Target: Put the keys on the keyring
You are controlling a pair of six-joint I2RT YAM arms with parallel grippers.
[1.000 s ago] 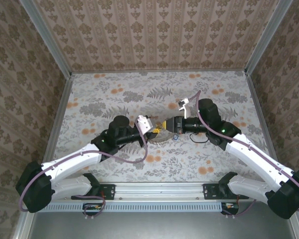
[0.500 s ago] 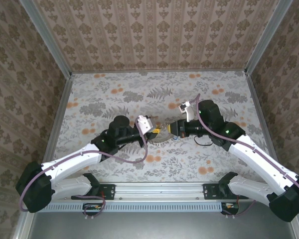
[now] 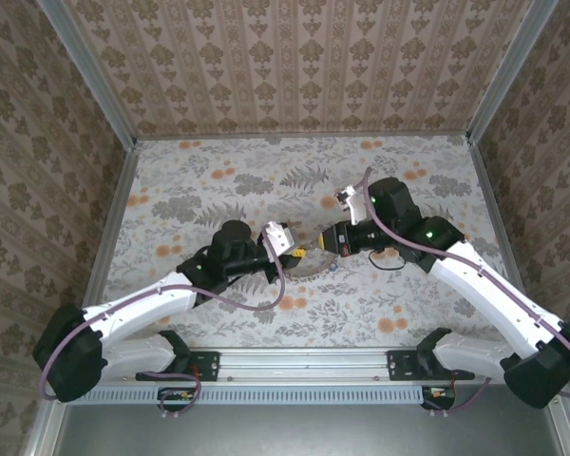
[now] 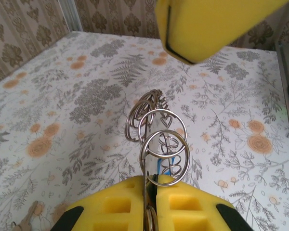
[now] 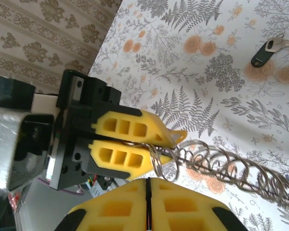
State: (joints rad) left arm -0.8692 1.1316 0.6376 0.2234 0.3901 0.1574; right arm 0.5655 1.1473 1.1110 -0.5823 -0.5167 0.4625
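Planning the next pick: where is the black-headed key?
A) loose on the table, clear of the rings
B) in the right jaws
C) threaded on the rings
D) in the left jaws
A: in the right wrist view the black-headed key lies flat on the table, well apart from the rings, which the left gripper pinches.

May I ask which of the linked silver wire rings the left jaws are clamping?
The silver end ring nearest the left gripper: its rim is pinched between the yellow jaws; the others trail away free.
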